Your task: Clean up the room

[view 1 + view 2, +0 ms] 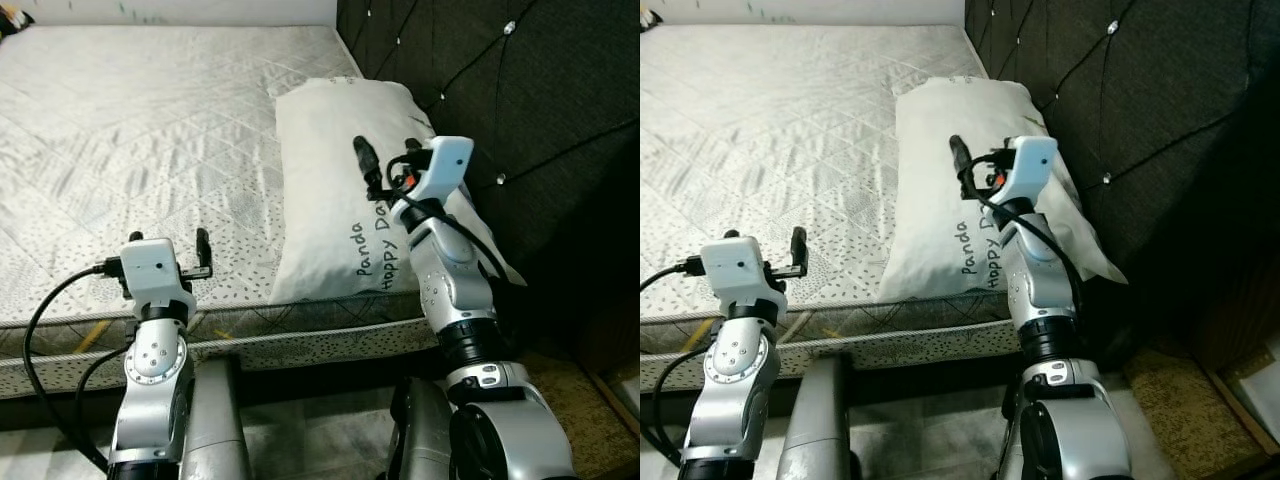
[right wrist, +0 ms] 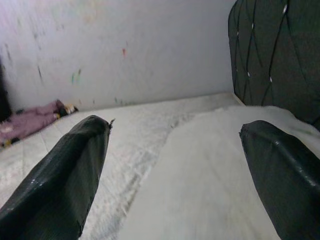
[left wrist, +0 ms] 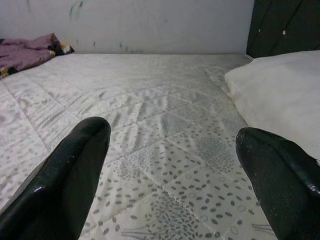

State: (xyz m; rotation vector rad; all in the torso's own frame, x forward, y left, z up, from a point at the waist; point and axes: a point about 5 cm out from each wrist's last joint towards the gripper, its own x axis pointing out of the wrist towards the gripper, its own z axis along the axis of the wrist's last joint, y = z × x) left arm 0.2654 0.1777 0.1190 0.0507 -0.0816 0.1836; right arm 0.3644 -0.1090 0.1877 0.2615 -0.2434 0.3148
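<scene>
Hovering over a white printed pillow, right gripper, jaws wide.
Left gripper, jaws wide, above the quilted grey bed.

From my left gripper I see its two black fingers spread wide apart with nothing between them, hovering low over the mattress. The mattress cover is pale and quilted in diamonds, with a print of small grey dots on the patch nearest me. A white pillow lies on the mattress near the dark tufted headboard, just beside one fingertip. At the mattress's far edge, against the pale scuffed wall, I make out a crumpled purple cloth in the corner away from the headboard.
</scene>
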